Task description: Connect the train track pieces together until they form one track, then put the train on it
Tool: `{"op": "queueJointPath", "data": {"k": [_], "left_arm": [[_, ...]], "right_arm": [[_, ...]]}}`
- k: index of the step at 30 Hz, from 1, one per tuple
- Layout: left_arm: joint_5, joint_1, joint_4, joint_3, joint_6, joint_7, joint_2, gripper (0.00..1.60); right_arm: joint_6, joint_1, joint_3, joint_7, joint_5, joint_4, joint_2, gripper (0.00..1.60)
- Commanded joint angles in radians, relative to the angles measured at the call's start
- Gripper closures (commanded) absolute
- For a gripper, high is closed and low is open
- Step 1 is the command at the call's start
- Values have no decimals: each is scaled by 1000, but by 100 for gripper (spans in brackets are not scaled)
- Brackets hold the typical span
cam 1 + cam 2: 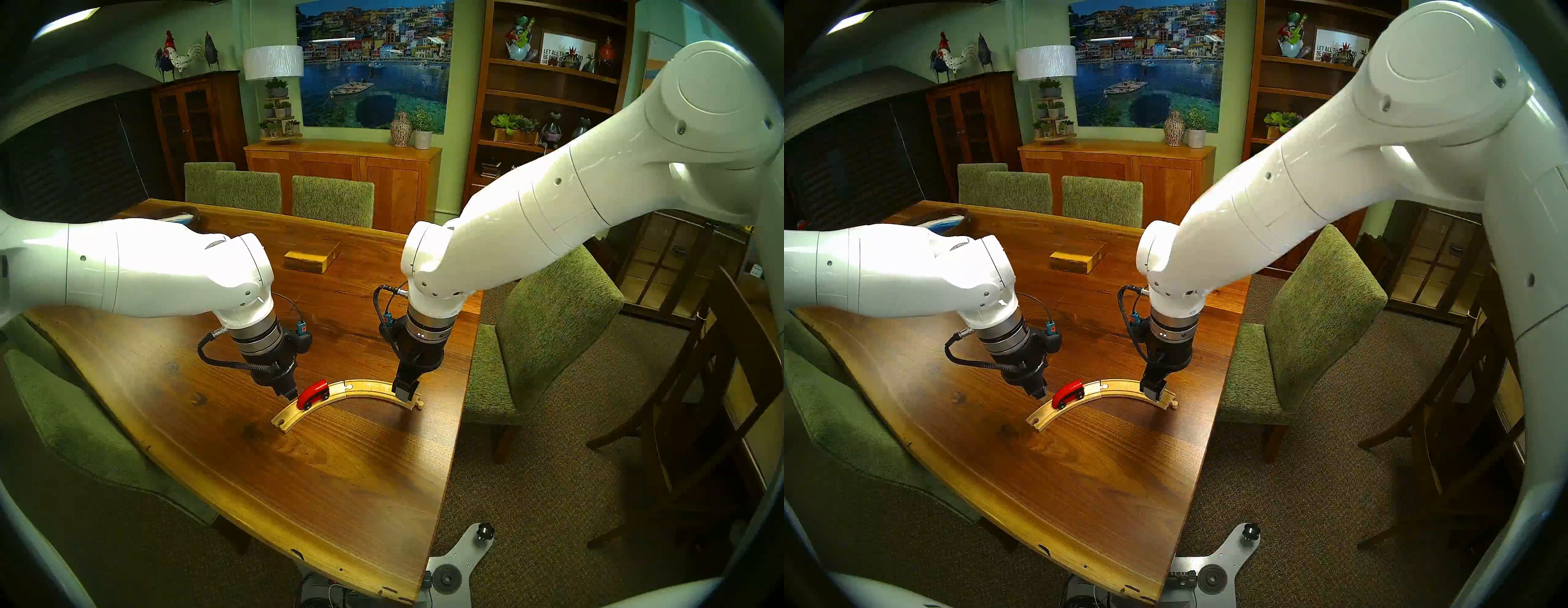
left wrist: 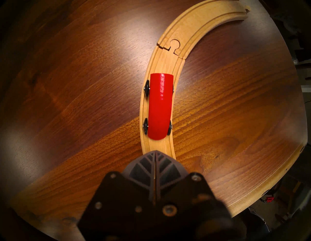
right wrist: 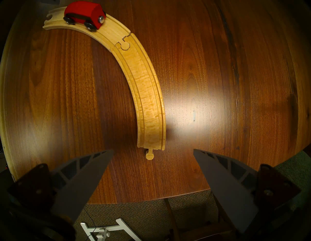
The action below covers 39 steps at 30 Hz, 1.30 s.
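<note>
Two pale-wood curved pieces lie joined as one track (image 1: 365,388) (image 1: 1123,387) (image 2: 170,57) (image 3: 144,87) on the table, peg in hole at the seam. The red train (image 1: 313,395) (image 1: 1067,393) (image 2: 159,106) (image 3: 84,14) stands on the left piece, wheels in the grooves. My left gripper (image 1: 292,395) (image 1: 1040,395) (image 2: 154,152) is shut and empty, its tips just behind the train's end. My right gripper (image 1: 405,392) (image 1: 1154,391) (image 3: 153,168) hangs open over the track's right end, by the free peg, holding nothing.
A rectangular wooden block (image 1: 312,259) (image 1: 1076,258) lies farther back on the wooden table (image 1: 339,488). A dark bowl (image 1: 178,214) sits at the far left corner. Green chairs (image 1: 547,335) ring the table; its right edge runs close to the track's right end.
</note>
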Motion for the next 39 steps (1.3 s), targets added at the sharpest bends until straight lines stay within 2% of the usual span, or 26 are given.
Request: {"op": "queueJointPath", "data": {"k": [1,39], "left_arm": [[-8,-2,40,-24,-2,-6,-46,160],[-16,55,215,-56,-15,-80,-223,160]], "right_arm": [[2,31,9,1,3,6,9,0],[3,30,10,0,2,7,9,0]]}}
